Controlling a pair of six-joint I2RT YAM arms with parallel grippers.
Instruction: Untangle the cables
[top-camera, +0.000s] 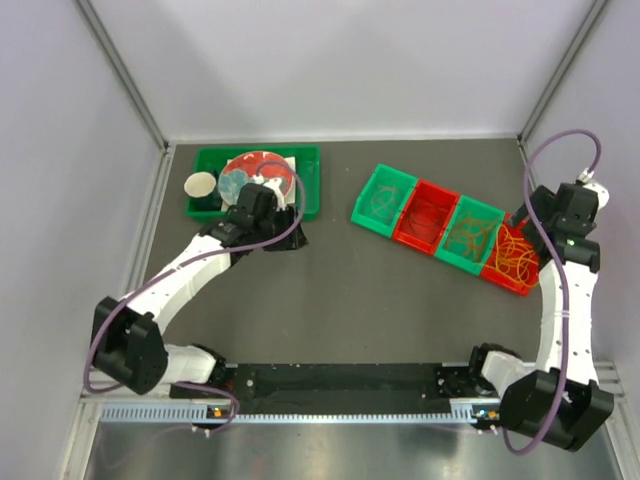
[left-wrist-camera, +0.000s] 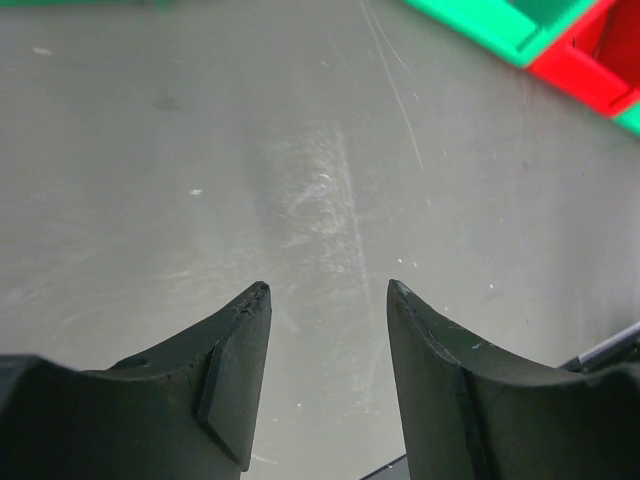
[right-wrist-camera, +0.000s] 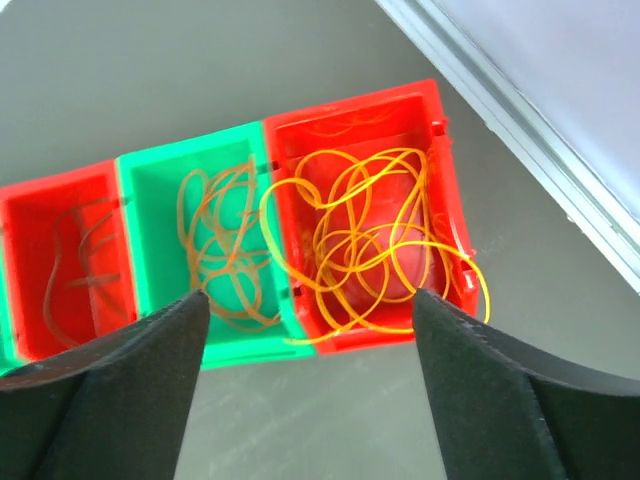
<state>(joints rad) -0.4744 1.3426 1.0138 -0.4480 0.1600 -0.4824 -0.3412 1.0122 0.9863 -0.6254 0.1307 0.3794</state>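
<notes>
Grey bench (top-camera: 330, 290), pale walls (top-camera: 350, 60) on three sides. The yellow cables (right-wrist-camera: 370, 240) lay knotted in the red end bin (right-wrist-camera: 350, 108) near the bench's right edge. Some loops spilled over its rim into the neighbouring green bin (right-wrist-camera: 185, 152), which held orange cables (right-wrist-camera: 225, 240). Above hung the right hand (right-wrist-camera: 310, 295), wide open and empty. The left hand (left-wrist-camera: 328, 285), parted and empty too, sat over bare bench. One pinch, I reckoned, might lift the whole knot, or drag the bin.
</notes>
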